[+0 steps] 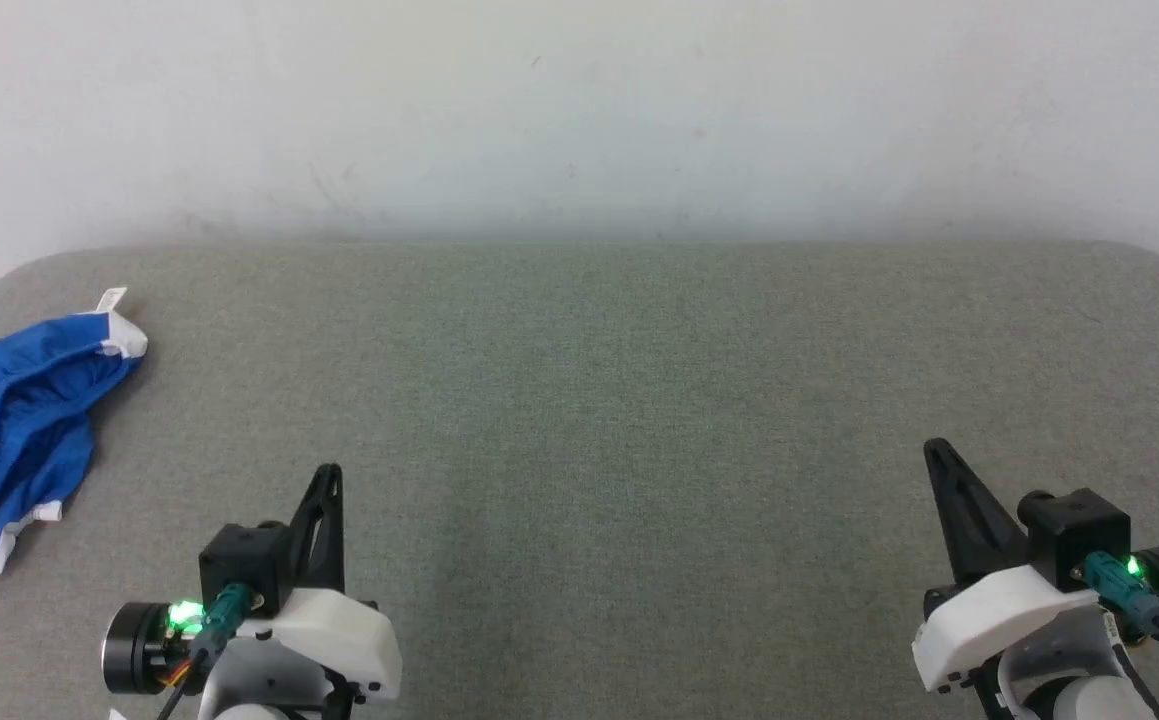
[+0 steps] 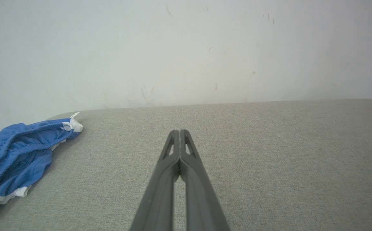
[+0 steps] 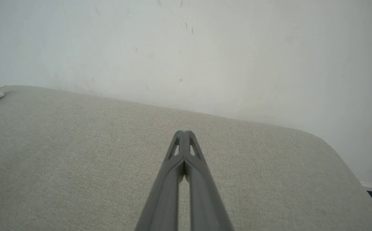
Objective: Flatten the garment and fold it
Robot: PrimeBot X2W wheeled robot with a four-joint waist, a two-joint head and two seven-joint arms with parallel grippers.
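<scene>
Both pinched together, tips touching: left tool (image 2: 179, 131) & right tool (image 3: 183, 131), over the grey tabletop (image 1: 589, 400). The garment (image 1: 9, 430) lay crumpled at tabletop's left edge, nearer left tool, well apart from both.

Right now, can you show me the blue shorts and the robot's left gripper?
blue shorts (image 1: 14, 430): head view, on the crumpled blue fabric.
left gripper (image 2: 180, 132): left wrist view, at the shut fingertips.
</scene>
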